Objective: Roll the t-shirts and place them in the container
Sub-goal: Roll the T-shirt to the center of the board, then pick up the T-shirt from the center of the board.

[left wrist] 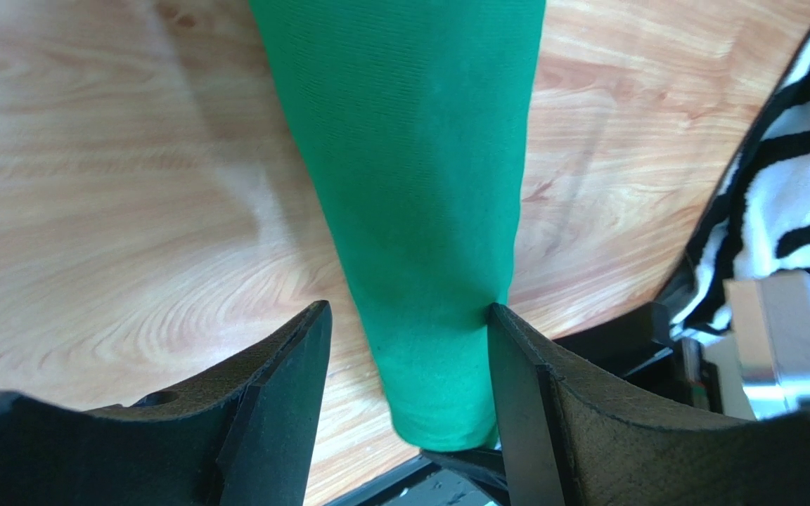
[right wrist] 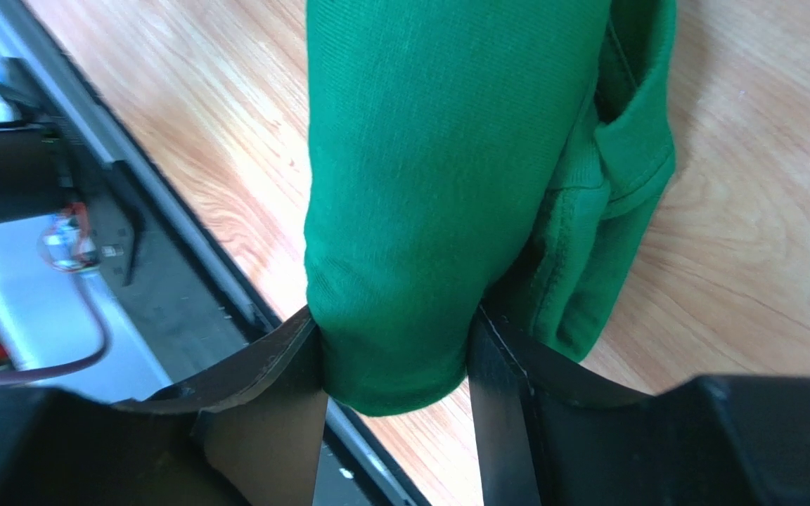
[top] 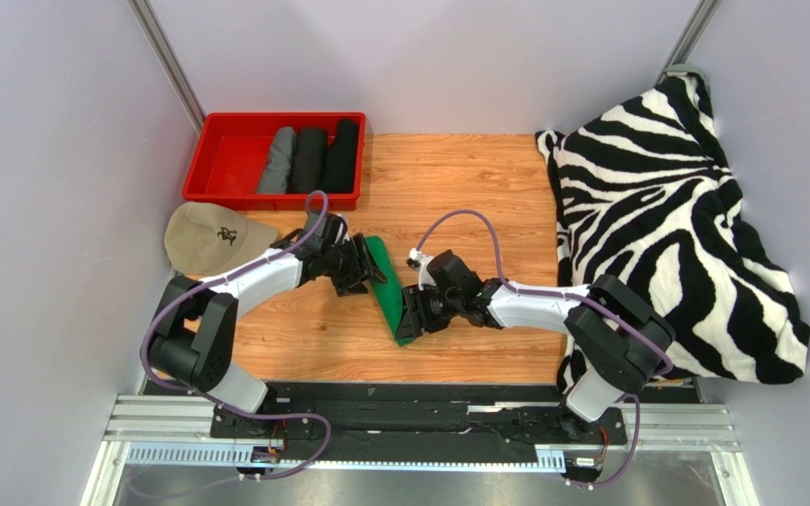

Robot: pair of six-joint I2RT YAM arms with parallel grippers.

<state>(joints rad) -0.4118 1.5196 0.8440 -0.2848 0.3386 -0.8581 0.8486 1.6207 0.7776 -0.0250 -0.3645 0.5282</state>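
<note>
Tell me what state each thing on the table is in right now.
Green shirt: rolled, lying on the table, one flap loose.
Left gripper: open around its far end.
Right gripper: closing on its near end.
Grey shirt: rolled, in the bin.
Black shirts: both rolled, in the bin.
Cap: lying crown up.
Blanket: heaped.

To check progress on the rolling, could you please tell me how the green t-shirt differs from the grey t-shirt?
The green t-shirt lies on the table; the grey t-shirt sits in the red bin. The green t-shirt lies slantwise with the left gripper and right gripper at its ends; the grey t-shirt is untouched beside the black t-shirts. Both are long, narrow bundles of cloth.
</note>
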